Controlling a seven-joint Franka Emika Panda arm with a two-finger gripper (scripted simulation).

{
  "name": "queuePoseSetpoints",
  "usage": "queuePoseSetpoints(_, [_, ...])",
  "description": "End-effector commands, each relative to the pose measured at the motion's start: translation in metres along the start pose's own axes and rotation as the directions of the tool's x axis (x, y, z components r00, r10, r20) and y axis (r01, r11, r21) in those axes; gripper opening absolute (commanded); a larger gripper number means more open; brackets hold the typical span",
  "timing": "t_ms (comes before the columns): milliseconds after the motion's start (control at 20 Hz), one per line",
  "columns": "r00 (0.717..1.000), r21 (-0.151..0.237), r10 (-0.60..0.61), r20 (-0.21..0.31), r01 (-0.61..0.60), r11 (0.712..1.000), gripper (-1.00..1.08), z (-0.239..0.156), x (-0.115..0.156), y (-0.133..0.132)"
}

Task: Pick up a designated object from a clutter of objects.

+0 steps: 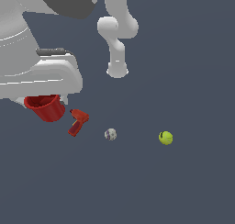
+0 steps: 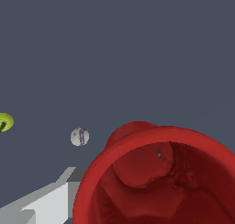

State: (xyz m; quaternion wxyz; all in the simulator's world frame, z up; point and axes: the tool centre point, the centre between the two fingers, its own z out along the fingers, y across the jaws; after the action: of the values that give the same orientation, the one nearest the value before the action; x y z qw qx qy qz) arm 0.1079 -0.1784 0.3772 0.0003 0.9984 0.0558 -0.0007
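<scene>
**A:** Where is the red cup (image 1: 46,107)?

**B:** At the exterior view's left, right under the arm's big white hand section, its rim tucked against the underside of that body. It leans a little. In the wrist view it fills the near corner, mouth open to the camera, so you look down into its rough red inside (image 2: 156,177).

**A:** And the gripper?

**B:** I can't make out how wide it stands. The exterior view hides the fingers behind the arm and the cup. The wrist view shows one pale grey finger (image 2: 46,202) just beside the cup's outer wall; the other one isn't visible. Whether it has hold of the cup I can't tell.

**A:** The rest of the clutter?

**B:** The red drill (image 1: 78,122) lies just beside the cup. Farther toward the exterior view's right sit the small whitish ball (image 1: 110,134), then, well apart, the yellow-green tennis ball (image 1: 165,137), both on the dark bench (image 1: 183,186).
</scene>
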Motion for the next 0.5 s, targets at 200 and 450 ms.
queuePoseSetpoints(200, [1.0, 0.0, -0.001, -0.001, 0.001, 1.0, -1.0, -0.032, 0.012, 0.006])
queuePoseSetpoints(450, [1.0, 0.0, -0.001, -0.001, 0.001, 1.0, -1.0, -0.05, 0.019, 0.009])
